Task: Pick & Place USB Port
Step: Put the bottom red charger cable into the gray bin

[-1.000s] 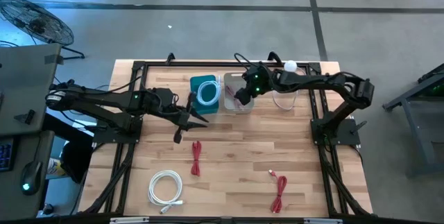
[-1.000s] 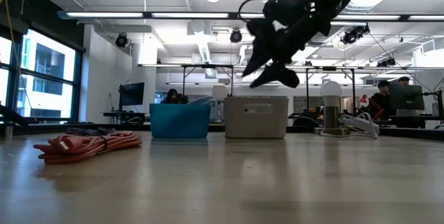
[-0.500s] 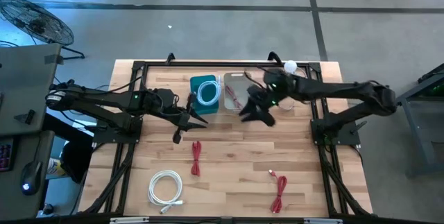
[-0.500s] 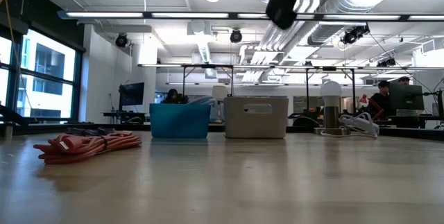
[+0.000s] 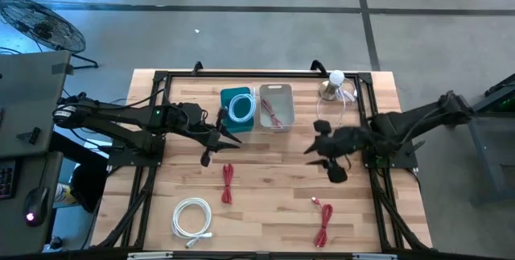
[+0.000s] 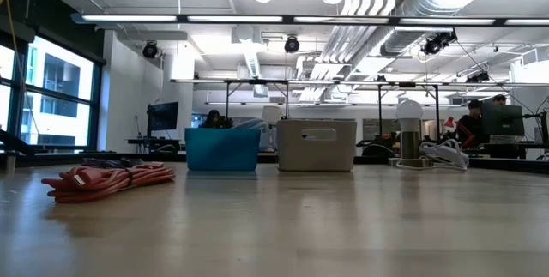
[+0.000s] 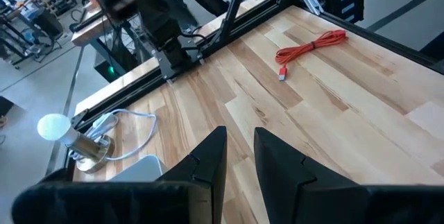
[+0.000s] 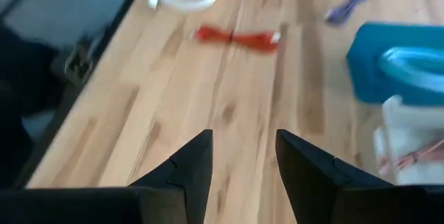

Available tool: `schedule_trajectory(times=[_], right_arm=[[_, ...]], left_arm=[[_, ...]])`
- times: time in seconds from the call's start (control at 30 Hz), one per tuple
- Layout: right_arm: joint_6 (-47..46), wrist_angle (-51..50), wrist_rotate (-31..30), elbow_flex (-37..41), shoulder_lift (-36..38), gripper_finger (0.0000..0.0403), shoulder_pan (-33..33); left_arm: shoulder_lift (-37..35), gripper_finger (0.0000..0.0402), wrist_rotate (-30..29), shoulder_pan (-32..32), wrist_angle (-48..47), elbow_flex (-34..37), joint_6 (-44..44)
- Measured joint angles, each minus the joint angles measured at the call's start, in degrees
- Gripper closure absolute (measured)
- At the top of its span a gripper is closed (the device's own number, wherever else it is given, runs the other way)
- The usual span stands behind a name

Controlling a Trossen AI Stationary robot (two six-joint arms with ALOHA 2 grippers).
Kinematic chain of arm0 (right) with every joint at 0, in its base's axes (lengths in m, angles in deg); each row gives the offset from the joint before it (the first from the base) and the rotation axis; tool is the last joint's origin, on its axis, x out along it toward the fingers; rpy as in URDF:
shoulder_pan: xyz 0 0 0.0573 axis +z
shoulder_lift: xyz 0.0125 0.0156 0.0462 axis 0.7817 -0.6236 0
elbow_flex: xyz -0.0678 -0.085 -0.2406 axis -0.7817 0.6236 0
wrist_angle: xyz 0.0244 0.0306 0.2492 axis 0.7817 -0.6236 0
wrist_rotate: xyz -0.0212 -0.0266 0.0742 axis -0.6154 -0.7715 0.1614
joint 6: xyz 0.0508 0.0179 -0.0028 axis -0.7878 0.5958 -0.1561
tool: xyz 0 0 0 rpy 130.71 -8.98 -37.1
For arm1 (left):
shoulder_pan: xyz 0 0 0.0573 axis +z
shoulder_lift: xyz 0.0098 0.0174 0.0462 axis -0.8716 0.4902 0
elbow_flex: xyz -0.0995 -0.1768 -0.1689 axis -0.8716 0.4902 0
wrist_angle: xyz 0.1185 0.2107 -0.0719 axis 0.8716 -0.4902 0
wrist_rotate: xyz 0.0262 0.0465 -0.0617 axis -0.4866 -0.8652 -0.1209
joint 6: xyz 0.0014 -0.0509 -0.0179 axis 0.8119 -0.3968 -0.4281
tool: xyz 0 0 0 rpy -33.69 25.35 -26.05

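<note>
High view, left to right: the left gripper (image 5: 216, 141) waits in the left-centre of the frame, just below the teal bin (image 5: 236, 107), its jaws a narrow slot apart and empty, as the left wrist view confirms. A white cable coil (image 5: 193, 216) lies at lower left, and a red cable (image 5: 228, 183) lies on the table (image 5: 273, 204) below that gripper. The teal bin at upper centre holds a pale coiled cable (image 5: 240, 109); just off its right side, the clear bin (image 5: 276, 107) holds a red cable bundle (image 5: 272, 116). A lamp (image 5: 333, 84) stands at upper right. The right gripper (image 5: 328, 157) hangs right of centre, away from the bins, jaws parted and holding nothing in the right wrist view. The second loose red cable (image 5: 323, 220) lies below it at lower right, well apart from the jaws.

I judge the step in hand to be the right arm's reach for that lower-right red cable. To do it well, the gripper should travel down the frame until centred over the bundle's tied middle, turn so the jaws straddle the bundle across its narrow width, and descend straight with the jaws kept wide. Closing on the bunched middle rather than a loose end should keep strands from trailing. The cable is limp, so the lift should be high enough to clear the clear bin's wall.
</note>
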Motion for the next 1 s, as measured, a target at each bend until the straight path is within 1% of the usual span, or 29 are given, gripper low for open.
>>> schedule_trajectory(times=[0.1, 0.27, 0.37, 0.43, 0.5, 0.57, 0.7, 0.77, 0.83, 1.0], right_arm=[[-1.8, -2.9, -2.5, 0.0, -2.0, 0.0255, 4.1], [-5.6, -5.3, -2.8, 0.0, -4.5, 0.0262, 8.5], [-5.7, -6.0, -0.7, 0.0, -5.7, 0.0263, 10.4], [-3.4, -6.2, 1.7, 0.0, -6.4, 0.0263, 11.8], [-2.4, -6.1, 2.2, 0.0, -6.9, 0.0263, 13.0], [-2.4, -6.2, 2.4, 0.0, -7.2, 0.0263, 13.5], [-2.4, -7.3, 4.7, 0.7, -7.2, 0.0263, 13.4], [-2.8, -7.4, 3.7, 1.9, -7.2, 0.0263, 13.4], [-4.6, -7.3, 3.0, 3.9, -7.5, 0.0262, 13.4], [-7.4, -7.8, 6.1, 9.2, -7.6, 0.0247, 14.0]], left_arm=[[0.0, 0.033, 0.0, 0.0, -0.1, 0.0, 0.0], [0.0, 0.033, -0.2, 0.0, -1.6, 0.0, 0.0], [0.0, 0.033, -0.2, 0.0, -1.8, 0.0, 0.0], [0.0, 0.033, -0.2, 0.0, -1.7, 0.0, 0.0], [0.0, 0.033, -0.6, 0.0, -1.3, 0.0, -0.5], [0.0, 0.033, -2.4, 0.0, -0.4, 0.0, -0.7], [0.3, 0.033, -6.8, 0.0, 1.1, 0.0, -1.6], [0.5, 0.033, -8.4, 0.0, 1.2, -0.1, -2.0], [0.8, 0.033, -8.6, 0.0, 1.4, -0.1, -2.2], [2.4, 0.033, -8.6, 0.0, 1.7, -0.1, -4.6]])
